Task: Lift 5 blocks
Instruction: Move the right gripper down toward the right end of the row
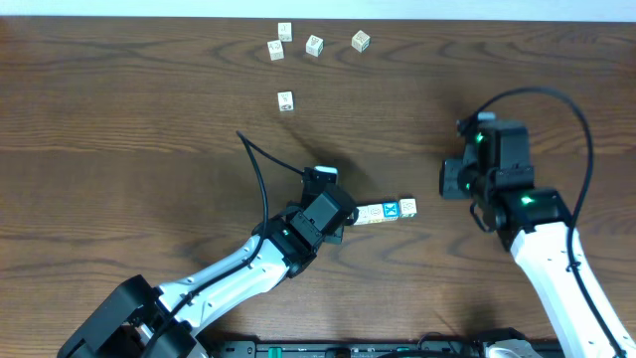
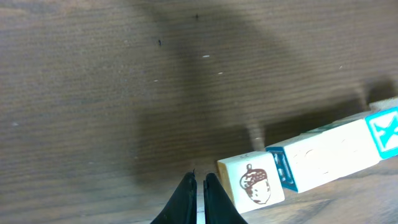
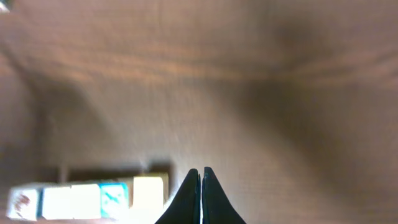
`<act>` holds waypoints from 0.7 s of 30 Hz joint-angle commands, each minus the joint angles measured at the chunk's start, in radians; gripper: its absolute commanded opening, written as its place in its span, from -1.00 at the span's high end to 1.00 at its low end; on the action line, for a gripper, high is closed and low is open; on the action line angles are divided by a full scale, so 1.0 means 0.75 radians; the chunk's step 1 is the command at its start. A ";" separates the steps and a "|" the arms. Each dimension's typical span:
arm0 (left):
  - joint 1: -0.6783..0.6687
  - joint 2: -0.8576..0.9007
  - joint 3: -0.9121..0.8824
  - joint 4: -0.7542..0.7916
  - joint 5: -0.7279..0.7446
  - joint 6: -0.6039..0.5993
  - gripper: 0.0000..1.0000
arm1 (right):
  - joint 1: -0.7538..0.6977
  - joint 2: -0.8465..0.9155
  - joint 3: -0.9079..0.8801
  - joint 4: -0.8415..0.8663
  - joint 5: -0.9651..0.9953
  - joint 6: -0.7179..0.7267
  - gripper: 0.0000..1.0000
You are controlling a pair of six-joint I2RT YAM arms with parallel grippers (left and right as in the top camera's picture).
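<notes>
Table [image 1: 119, 129]: dark brown wood, fine horizontal grain.
Blocks [image 1: 383, 211], set in a row:
- acorn block [image 2: 252, 183]: cream, with a reddish-brown acorn print.
- cream block [image 2: 329, 155]: pale top, blue-printed side face.
- X block [image 2: 385, 132]: bright blue with a pale X.
- end block [image 3: 147, 191]: pale yellow, possibly washed out by glare.

Loose cubes [image 1: 314, 45]: whitish, faint tan marks.
Left arm [image 1: 229, 270] and right arm [image 1: 561, 264]: white shells, black wrists, green lights.
</notes>
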 commanded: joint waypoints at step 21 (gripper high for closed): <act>-0.004 0.023 -0.040 0.002 -0.039 -0.050 0.86 | 0.023 -0.007 -0.278 0.185 -0.104 0.105 0.98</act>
